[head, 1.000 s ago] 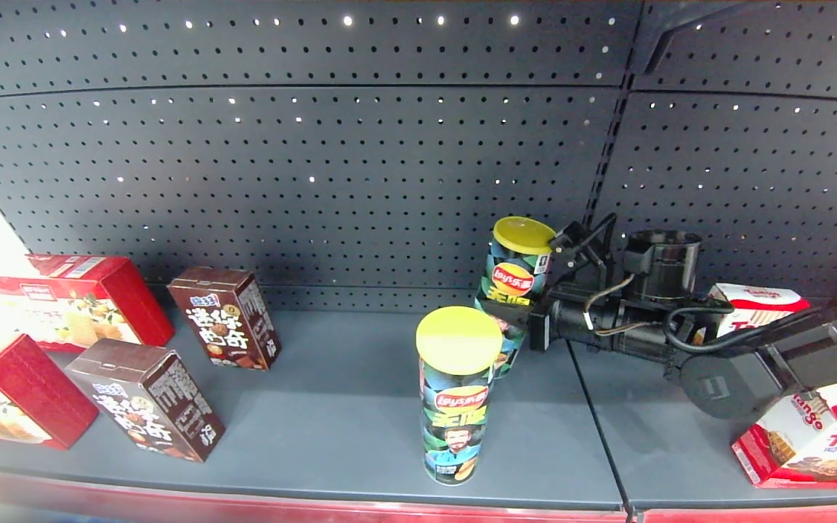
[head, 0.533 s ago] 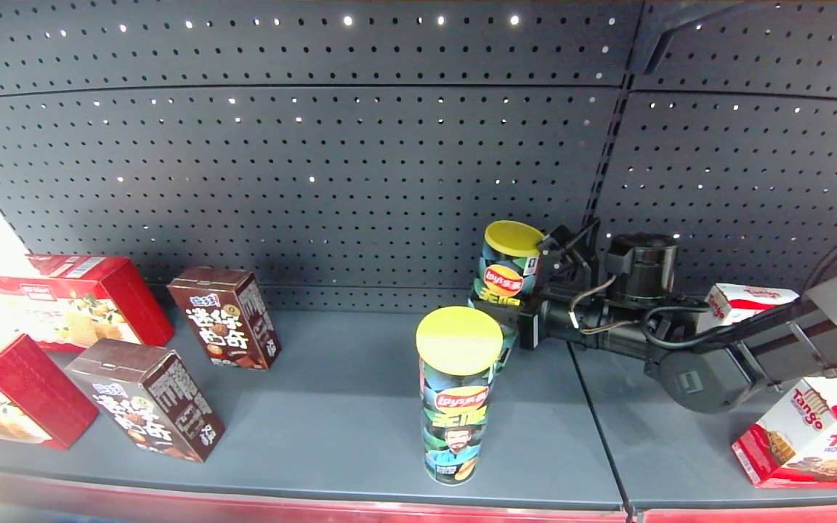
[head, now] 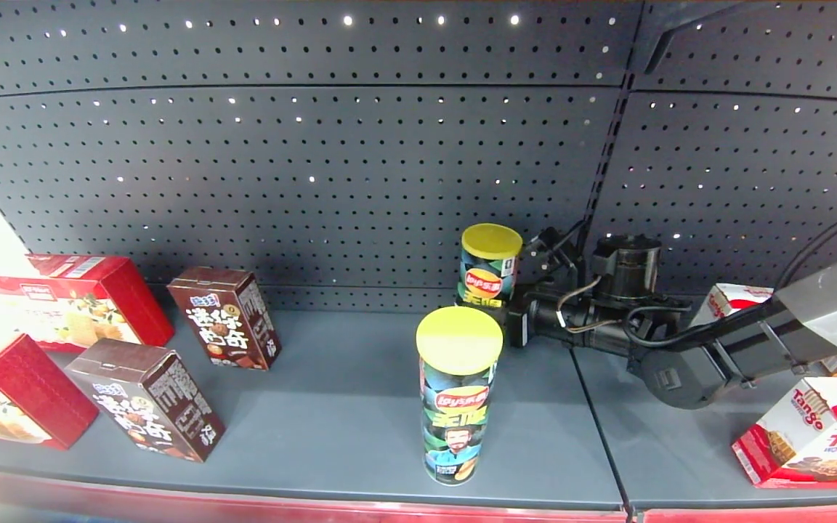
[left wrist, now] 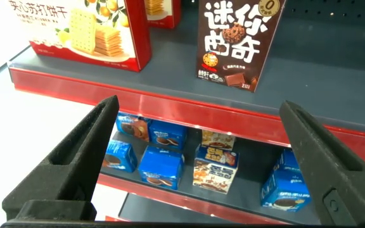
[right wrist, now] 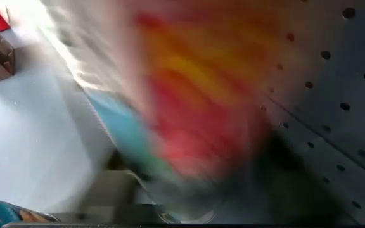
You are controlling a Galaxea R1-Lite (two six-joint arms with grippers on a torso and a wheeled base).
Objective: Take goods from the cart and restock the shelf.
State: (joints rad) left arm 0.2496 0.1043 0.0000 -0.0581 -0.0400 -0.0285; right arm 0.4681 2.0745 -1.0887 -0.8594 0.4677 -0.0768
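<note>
– Two chip cans appear on the shelf (head: 346, 407); which one is being let go?
– The rear chip can (head: 490, 265). The right gripper (head: 511, 287) comes in from the right, and its fingers are opening at the can's sides below the lid.
– Where is it, and how is it oriented?
– It is near the pegboard (head: 317, 181) at the back, directly behind the front chip can (head: 457, 392). Its long axis is vertical, with the yellow lid up and the label facing forward. (The front can's lid hides its base, so contact with the shelf cannot be judged.)
– What surrounds it?
– To the left, well apart, are two brown boxes (head: 224, 316) and two red boxes (head: 73, 298). To the right, beyond the arm, are wafer boxes (head: 818, 432). The front chip can stands free at the shelf's front edge, between the viewer and the rear can.
– And the other arm?
– The left gripper (left wrist: 198, 107) has its fingers spread wide apart and holds nothing. It is low before the shelf's red edge, facing a lower shelf (left wrist: 246, 190) stocked with blue packets (left wrist: 160, 168).
</note>
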